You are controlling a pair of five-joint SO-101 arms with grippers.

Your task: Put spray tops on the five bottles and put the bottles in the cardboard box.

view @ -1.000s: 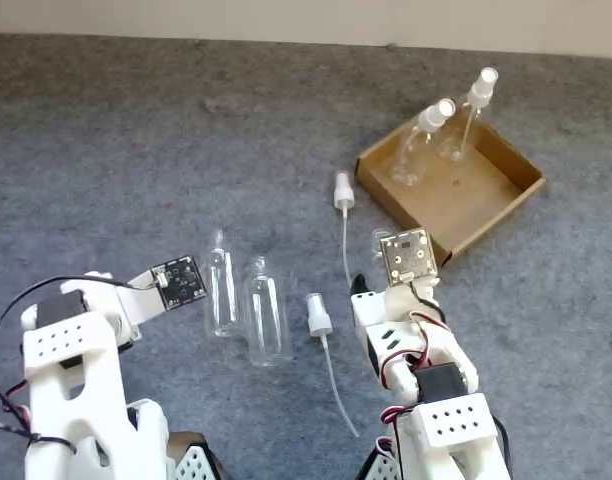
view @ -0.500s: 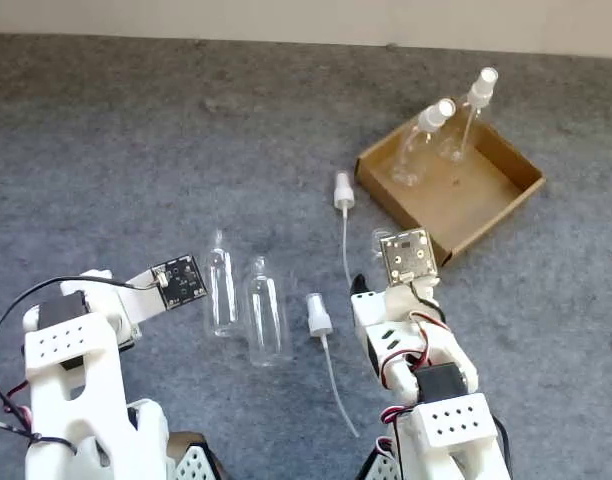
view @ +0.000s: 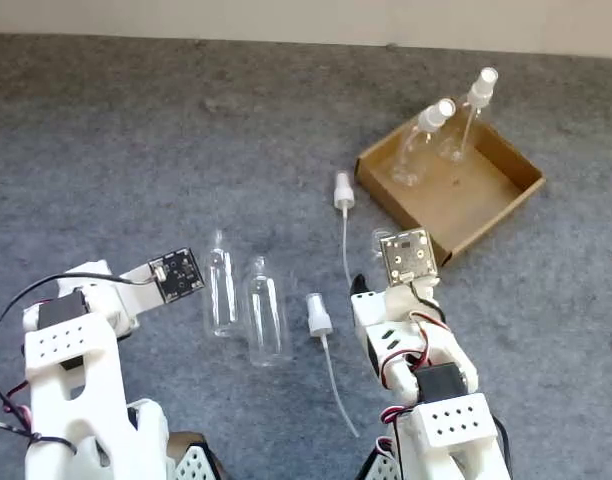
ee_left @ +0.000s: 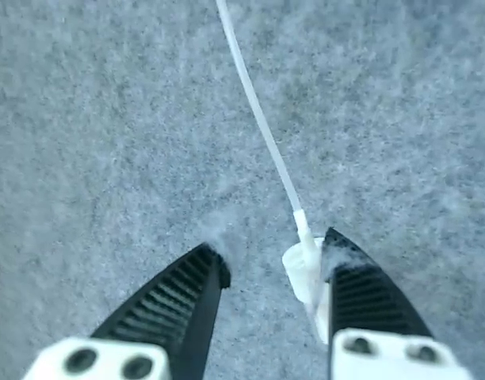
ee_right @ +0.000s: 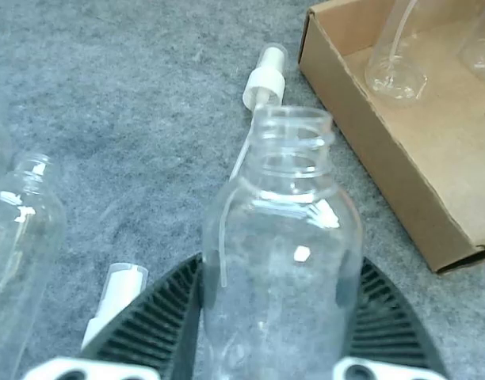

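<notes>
Gripping an uncapped bottle [ee_right: 278, 237] by its body, neck clear of the fingers, the right hand [ee_right: 278, 281] sits just short of the near corner of the cardboard box [view: 466, 200]. Well away from the box, beyond two bare bottles [view: 266, 315] lying on the desk [view: 136, 130], the left hand [ee_left: 273, 249] stands open over a spray top [ee_left: 302, 269]. The top's white head touches one finger and its tube trails away. The step appears to be picking up that top. Centre the jaws on the head, not the thin tube, close squarely, then lift so the tube can thread into the held bottle's neck.
</notes>
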